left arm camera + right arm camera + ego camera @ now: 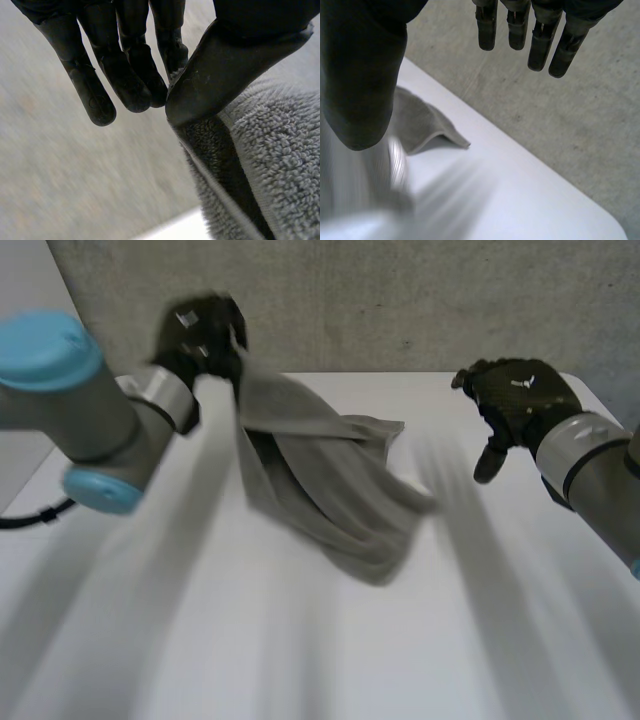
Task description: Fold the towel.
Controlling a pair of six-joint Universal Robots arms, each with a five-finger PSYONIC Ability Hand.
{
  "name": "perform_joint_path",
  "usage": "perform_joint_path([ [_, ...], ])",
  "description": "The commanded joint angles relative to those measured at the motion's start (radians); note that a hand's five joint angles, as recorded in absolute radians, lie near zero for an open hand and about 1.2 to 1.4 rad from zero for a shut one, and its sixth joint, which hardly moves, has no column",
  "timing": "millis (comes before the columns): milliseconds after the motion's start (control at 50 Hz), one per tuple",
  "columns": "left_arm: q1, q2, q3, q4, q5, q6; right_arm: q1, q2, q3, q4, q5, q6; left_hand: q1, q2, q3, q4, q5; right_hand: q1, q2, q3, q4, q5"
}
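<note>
We hold the grey towel (320, 470) aloft at ten o'clock, an edge pinched in our left hand (205, 335), so it drapes onto the white table (300, 650); our right hand (515, 400) hovers open-fingered and empty at two o'clock.

You see the towel (330, 490) blurred at its hanging end, five o'clock of the left hand (205, 335), itself smeared, more cloth hidden behind the right hand (360, 75) in its own wrist view

White table (520, 640) bore the grey towel (330, 480) only partly: lower folds & one corner lay on the top nr far edge, rest raised.
</note>
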Motion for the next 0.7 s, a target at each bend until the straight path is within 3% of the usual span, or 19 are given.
perform_joint_path([
  [20,0.105,0.174,0.005,0.000,-0.052,-0.005,0.003,-0.050,0.137,-0.092,0.002,0.006,0.124,0.083,0.065,0.042,0.121,-0.069,-0.067,-0.070,-0.080,-0.058],
  [100,0.096,0.222,0.000,0.000,-0.060,-0.005,0.009,-0.061,0.179,-0.135,0.002,0.000,0.124,0.083,0.065,0.042,0.121,-0.069,-0.067,-0.070,-0.080,-0.058],
  [260,-0.054,0.237,-0.018,-0.014,-0.049,-0.001,0.006,-0.070,0.210,-0.152,0.006,0.003,0.124,0.083,0.065,0.042,0.121,-0.069,-0.067,-0.070,-0.080,-0.058],
  [300,-0.155,0.167,-0.030,-0.019,-0.048,0.009,0.003,-0.076,0.214,-0.154,0.006,0.003,0.124,0.083,0.065,0.042,0.121,-0.069,-0.067,-0.070,-0.080,-0.058],
  [320,-0.155,0.167,-0.030,-0.019,-0.048,0.009,0.001,-0.079,0.217,-0.155,0.008,0.003,0.124,0.083,0.065,0.042,0.121,-0.069,-0.067,-0.070,-0.080,-0.058],
  [360,-0.276,0.063,-0.014,-0.031,-0.046,0.019,-0.002,-0.082,0.217,-0.156,0.009,0.003,0.124,0.083,0.065,0.042,0.121,-0.069,-0.067,-0.070,-0.080,-0.058],
  [500,-0.434,-0.092,0.055,-0.079,-0.048,0.055,-0.057,-0.116,0.216,-0.155,0.006,-0.001,0.124,0.083,0.065,0.042,0.121,-0.069,-0.067,-0.070,-0.080,-0.058],
  [540,-0.454,-0.103,0.063,-0.091,-0.046,0.055,-0.061,-0.121,0.214,-0.156,0.005,-0.001,0.054,0.013,-0.005,-0.028,0.051,-0.069,-0.067,-0.070,-0.080,-0.058],
  [580,-0.476,-0.100,0.057,-0.099,-0.046,0.056,-0.066,-0.125,0.211,-0.156,0.005,-0.001,-0.487,-0.527,-0.545,-0.568,-0.490,-0.069,-0.067,-0.070,-0.080,-0.058],
  [600,-0.476,-0.100,0.057,-0.099,-0.046,0.056,-0.071,-0.127,0.208,-0.154,0.003,-0.001,-0.490,-0.530,-0.548,-0.571,-0.493,-0.069,-0.067,-0.070,-0.080,-0.058],
  [620,-0.480,-0.090,0.054,-0.103,-0.046,0.058,-0.071,-0.127,0.208,-0.154,0.003,-0.001,-0.719,-0.760,-0.778,-0.801,-0.722,-0.069,-0.067,-0.070,-0.080,-0.058],
  [700,-0.484,-0.050,0.033,-0.112,-0.045,0.059,-0.074,-0.131,0.205,-0.156,0.002,-0.004,-0.895,-0.935,-0.953,-0.976,-0.898,-0.069,-0.067,-0.070,-0.080,-0.058],
])
